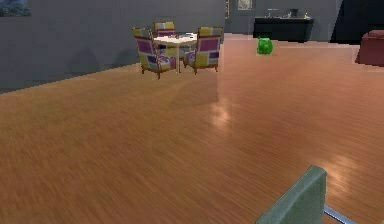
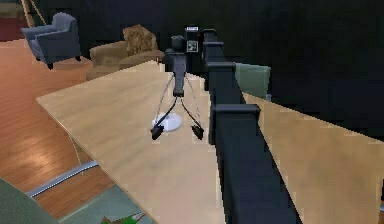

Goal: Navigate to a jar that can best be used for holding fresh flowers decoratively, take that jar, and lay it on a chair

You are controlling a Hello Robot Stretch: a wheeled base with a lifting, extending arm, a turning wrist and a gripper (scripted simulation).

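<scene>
Where the forward view looks out, a wood floor (image 1: pixel 120 130) takes up most of the rm, w/ dark walls behind. On the arm side view a big pale-wood table (image 2: pixel 110 110) runs corner to corner, and the dark arm (image 2: pixel 240 150) rises over it from the bottom edge. Beyond the table, top left: a blue-grey armchair (image 2: pixel 52 38) and a low brown couch (image 2: pixel 125 50). Far across the floor in the forward view stands a small table (image 1: pixel 176 39) w/ patchwork chairs (image 1: pixel 153 52) drawn up round it; a dark cabinet (image 1: pixel 283 28) sits at the back wall to the right. A grey-green chair back (image 2: pixel 255 78) shows just beyond the arm.

The gripper (image 2: pixel 177 130) hangs down over the tabletop, left of the arm's far end. A pale round thing (image 2: pixel 174 122) lies on the table right at its tip. Too small to say it's the jar; can't tell if gripper touches it, but its jaws stand wide open and hold nothing. A small green blob (image 1: pixel 264 45) sits on the floor far off, right of the patchwork chairs.
</scene>
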